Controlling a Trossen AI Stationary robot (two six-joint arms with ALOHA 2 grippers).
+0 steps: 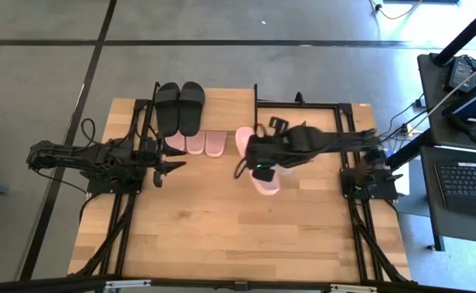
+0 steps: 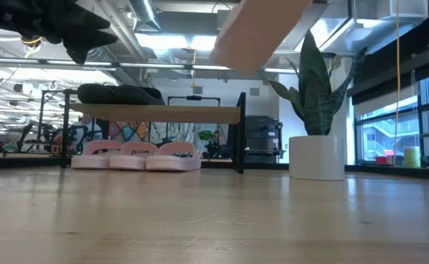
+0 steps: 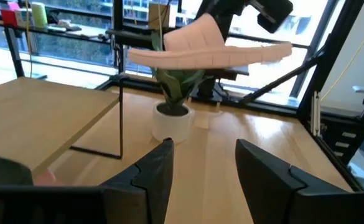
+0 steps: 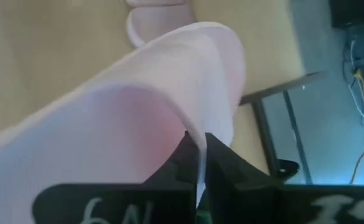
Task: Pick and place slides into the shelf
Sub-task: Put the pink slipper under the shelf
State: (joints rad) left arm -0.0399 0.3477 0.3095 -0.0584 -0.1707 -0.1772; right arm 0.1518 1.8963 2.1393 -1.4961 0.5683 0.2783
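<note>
Bright window backlight; ceiling strip lights glare; right wrist close-up blurred.

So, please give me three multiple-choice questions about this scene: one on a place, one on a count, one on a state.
1. Where do the two black slides lie?
A. on the shelf's top board
B. on the tabletop
C. in the left gripper

2. How many pink slides stand under the shelf?
A. one
B. three
C. five

3. What does the right gripper do?
A. hangs open
B. grips a pink slide
C. grips a black slide

Answers:
1 A: the black slides rest on the shelf.
2 B: three pink slides show in a row.
3 B: the right gripper pinches the lifted pink slide; the left gripper waits open.
</note>
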